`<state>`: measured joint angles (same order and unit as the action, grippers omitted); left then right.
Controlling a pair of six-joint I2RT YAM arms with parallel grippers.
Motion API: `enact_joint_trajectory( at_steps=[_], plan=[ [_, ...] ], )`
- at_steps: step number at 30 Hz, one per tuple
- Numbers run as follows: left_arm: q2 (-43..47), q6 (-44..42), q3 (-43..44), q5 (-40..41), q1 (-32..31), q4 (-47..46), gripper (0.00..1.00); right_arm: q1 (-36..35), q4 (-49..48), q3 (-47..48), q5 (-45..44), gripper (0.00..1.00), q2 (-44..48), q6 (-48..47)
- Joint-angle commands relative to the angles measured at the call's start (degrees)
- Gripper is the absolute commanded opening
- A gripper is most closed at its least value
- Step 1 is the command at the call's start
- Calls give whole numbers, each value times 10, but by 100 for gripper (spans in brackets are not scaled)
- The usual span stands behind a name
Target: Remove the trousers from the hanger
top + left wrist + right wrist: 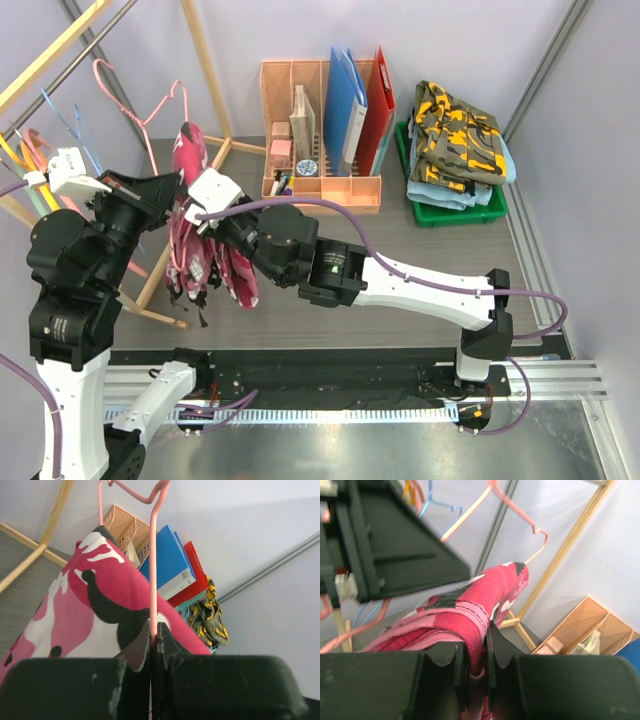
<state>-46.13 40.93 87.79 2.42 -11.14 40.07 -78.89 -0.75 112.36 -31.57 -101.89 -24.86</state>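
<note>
Hanging over a pink hanger [152, 555], the pink camouflage trousers [210, 265] are at the left part of the surface [400, 240], just in front of the wooden rack [207, 70]. My right end effector [472, 655] is closed on a fold of this pink cloth, which is pinched between both fingers. My left end effector [153, 640] is clamped on the thin wire of the hanger, and the trousers drape just beyond it.

The two end effectors are very near each other. In the right wrist view the dark body of the left one fills the upper left corner. A slanted wooden leg of the rack stands just beside the trousers, and my left arm is close on the other side, so the garment is crowded from both sides. Behind it hang blue wire hangers [426, 500].

Further right, an orange organiser [320, 190] holds a blue folder [343, 95] and a red folder [382, 95], both upright. At the far right a green tray [455, 212] carries folded garments: yellow-olive camouflage trousers [455, 130] on top of a light blue garment [500, 170].
</note>
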Motion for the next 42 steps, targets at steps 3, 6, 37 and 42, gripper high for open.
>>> enact_joint_trajectory(
  at_steps=[3, 6, 37, 42],
  plan=[
    [24, -5, -41, 20, 1, -29, 0, 3, -117, 155, -26, 1, 26, -69],
    [31, -4, -54, 26, 1, -22, 0, 3, -143, 200, -22, 1, 20, -106],
    [17, -52, -41, 59, 1, 9, 0, 4, -71, -23, -51, 1, 388, -119],
    [21, -66, -25, 60, 1, 25, 0, 4, -158, -251, -222, 1, 454, -235]
  ],
)
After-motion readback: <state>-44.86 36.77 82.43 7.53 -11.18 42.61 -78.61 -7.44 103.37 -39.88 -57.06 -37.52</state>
